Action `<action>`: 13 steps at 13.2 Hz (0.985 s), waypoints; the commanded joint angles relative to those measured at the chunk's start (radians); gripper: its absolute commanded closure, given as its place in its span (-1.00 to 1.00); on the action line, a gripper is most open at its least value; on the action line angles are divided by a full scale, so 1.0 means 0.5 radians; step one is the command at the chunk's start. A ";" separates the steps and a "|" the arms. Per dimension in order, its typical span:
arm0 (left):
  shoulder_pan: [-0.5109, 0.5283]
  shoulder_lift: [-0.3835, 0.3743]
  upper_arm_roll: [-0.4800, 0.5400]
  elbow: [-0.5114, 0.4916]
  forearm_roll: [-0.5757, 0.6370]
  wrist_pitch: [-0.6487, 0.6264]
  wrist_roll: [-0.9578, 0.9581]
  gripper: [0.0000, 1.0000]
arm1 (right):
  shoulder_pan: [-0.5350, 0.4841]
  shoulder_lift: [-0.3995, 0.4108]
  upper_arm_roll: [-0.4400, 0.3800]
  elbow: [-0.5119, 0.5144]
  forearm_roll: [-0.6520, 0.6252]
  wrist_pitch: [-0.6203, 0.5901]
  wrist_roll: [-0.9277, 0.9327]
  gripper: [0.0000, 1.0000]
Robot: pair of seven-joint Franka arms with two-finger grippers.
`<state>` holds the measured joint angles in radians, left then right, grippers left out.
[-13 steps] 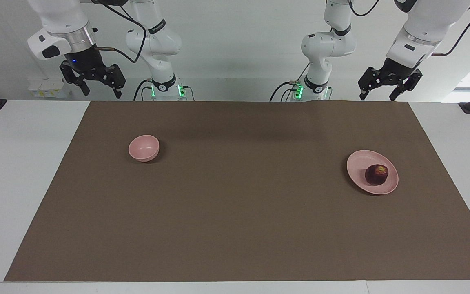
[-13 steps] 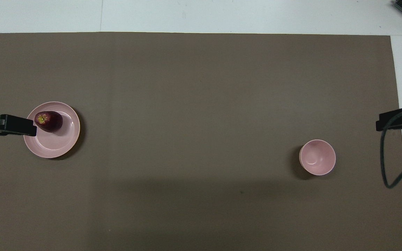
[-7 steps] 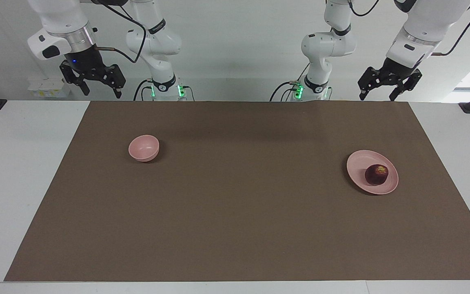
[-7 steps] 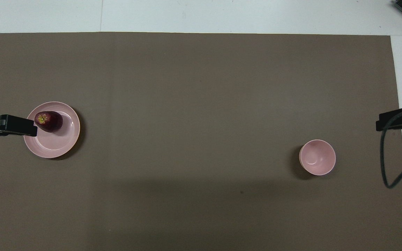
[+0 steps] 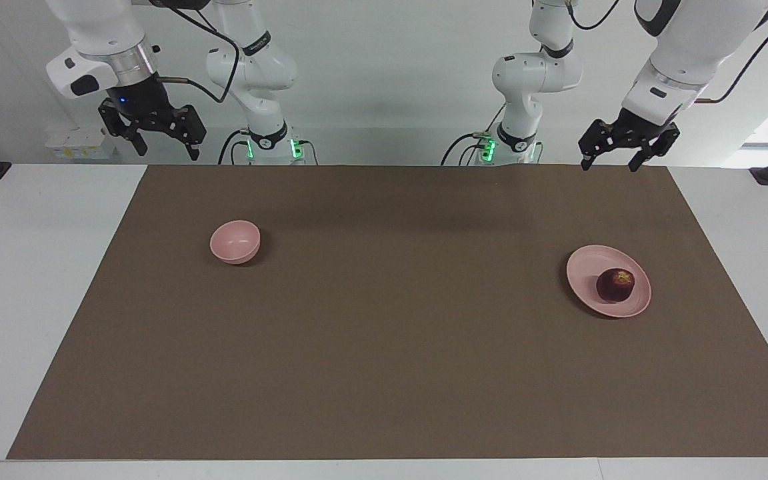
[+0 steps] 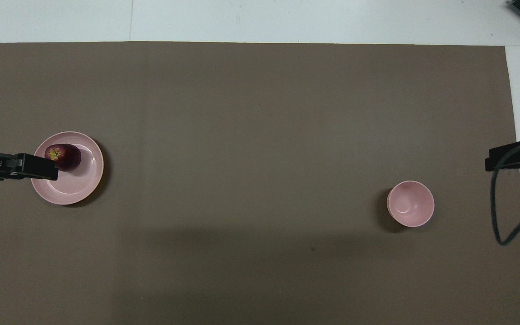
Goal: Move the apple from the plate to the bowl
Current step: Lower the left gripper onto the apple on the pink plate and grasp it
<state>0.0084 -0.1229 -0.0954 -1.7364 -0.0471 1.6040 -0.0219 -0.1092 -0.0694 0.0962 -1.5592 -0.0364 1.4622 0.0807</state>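
Resting one apple (image 5: 615, 285) on one plate (image 5: 587, 264), one bowl (image 5: 235, 241) apart, two grippers, left (image 5: 609, 162), right (image 5: 165, 148), fingers wide, holding nothing.

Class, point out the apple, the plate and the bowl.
apple (image 5: 615, 285), facing view, middle of the fruit.
plate (image 5: 582, 267), facing view, bare surface beside the apple.
bowl (image 5: 235, 241), facing view, inner wall.

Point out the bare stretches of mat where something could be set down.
The widest bare stretch of brown mat lies between the bowl and the plate. Only the plate is taken, by the apple. Both end effectors hang raised, open, holding nothing.
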 commanded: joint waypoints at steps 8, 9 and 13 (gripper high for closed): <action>0.339 0.218 0.010 -0.344 -0.022 0.749 0.280 -1.00 | -0.018 -0.064 -0.002 -0.072 0.045 -0.004 -0.035 -1.00; 0.339 0.261 0.010 -0.365 -0.022 0.813 0.292 -1.00 | -0.018 -0.064 -0.002 -0.072 0.045 -0.004 -0.039 -1.00; 0.336 0.500 0.010 -0.390 -0.022 1.056 0.311 -1.00 | 0.000 -0.073 -0.002 -0.091 0.045 0.015 -0.094 -1.00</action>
<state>0.1709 0.0705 -0.0864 -1.9227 -0.0470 2.0677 0.1134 -0.1083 -0.0739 0.0968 -1.5671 -0.0364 1.4587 0.0686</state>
